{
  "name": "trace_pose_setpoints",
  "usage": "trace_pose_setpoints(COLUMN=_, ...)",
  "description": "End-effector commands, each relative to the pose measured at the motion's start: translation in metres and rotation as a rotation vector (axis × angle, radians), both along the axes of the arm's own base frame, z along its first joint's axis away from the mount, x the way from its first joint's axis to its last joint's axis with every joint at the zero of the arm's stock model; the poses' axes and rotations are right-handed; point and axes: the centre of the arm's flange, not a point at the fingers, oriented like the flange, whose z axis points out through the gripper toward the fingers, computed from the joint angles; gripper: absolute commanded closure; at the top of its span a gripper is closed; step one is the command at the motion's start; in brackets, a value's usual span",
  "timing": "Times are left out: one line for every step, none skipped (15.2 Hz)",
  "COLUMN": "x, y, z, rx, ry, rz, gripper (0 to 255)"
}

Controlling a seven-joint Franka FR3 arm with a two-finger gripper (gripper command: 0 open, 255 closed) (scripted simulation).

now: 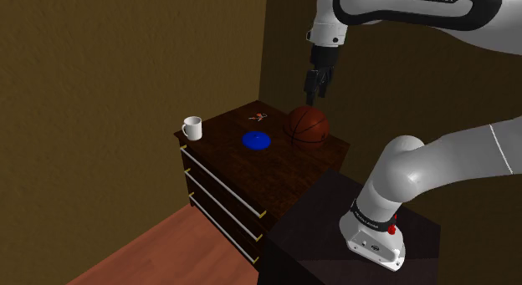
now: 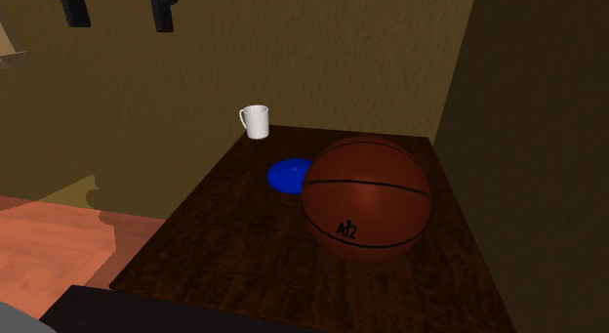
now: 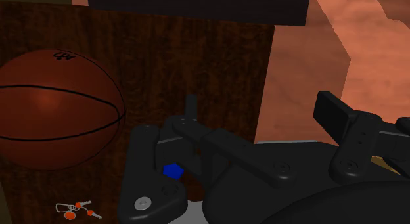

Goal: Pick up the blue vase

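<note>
The blue vase (image 1: 257,140) looks like a low, flat blue shape lying on the dark wooden dresser top (image 1: 276,170), between a white mug and a basketball. In the second exterior view the blue vase (image 2: 286,174) is partly hidden behind the ball. A small bit of the blue vase (image 3: 172,170) shows past the hand's black links in the wrist view. My gripper (image 1: 314,95) hangs high above the drawer-side edge of the dresser, off to the side of the basketball and well clear of the vase. Its two fingers stand apart in the second exterior view, gripper (image 2: 118,14) open and holding nothing.
A large orange-brown basketball (image 1: 308,125) (image 2: 366,197) (image 3: 56,108) sits right beside the vase. A white mug (image 1: 193,128) (image 2: 256,121) stands at the far corner. Small keys (image 1: 260,118) (image 3: 77,208) lie near the wall. Walls close two sides of the dresser.
</note>
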Motion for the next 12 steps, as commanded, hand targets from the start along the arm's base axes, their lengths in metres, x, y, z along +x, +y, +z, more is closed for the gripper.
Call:
trace_pose_setpoints(x=0.000, y=0.000, z=0.000, rx=0.000, ry=0.000, rz=0.000, gripper=0)
trace_pose_setpoints(x=0.010, y=-0.004, z=-0.008, rx=0.000, ry=0.000, rz=-0.001, gripper=0)
trace_pose_setpoints(x=0.019, y=-0.007, z=-0.017, rx=0.001, ry=0.000, rz=-0.003, gripper=0)
trace_pose_setpoints(x=0.029, y=-0.011, z=-0.025, rx=0.001, ry=0.001, rz=-0.004, gripper=0)
trace_pose_setpoints(x=0.038, y=-0.014, z=-0.034, rx=0.002, ry=0.001, rz=-0.006, gripper=0)
trace_pose_setpoints(x=0.048, y=-0.018, z=-0.042, rx=0.002, ry=0.001, rz=-0.007, gripper=0)
trace_pose_setpoints(x=0.058, y=-0.022, z=-0.050, rx=0.003, ry=0.001, rz=-0.008, gripper=0)
trace_pose_setpoints(x=0.067, y=-0.025, z=-0.059, rx=0.003, ry=0.002, rz=-0.010, gripper=0)
trace_pose_setpoints(x=0.077, y=-0.029, z=-0.067, rx=0.003, ry=0.002, rz=-0.011, gripper=0)
trace_pose_setpoints(x=0.086, y=-0.033, z=-0.075, rx=0.004, ry=0.002, rz=-0.012, gripper=0)
trace_pose_setpoints(x=0.096, y=-0.036, z=-0.084, rx=0.004, ry=0.002, rz=-0.014, gripper=0)
trace_pose_setpoints(x=0.105, y=-0.040, z=-0.092, rx=0.005, ry=0.003, rz=-0.015, gripper=0)
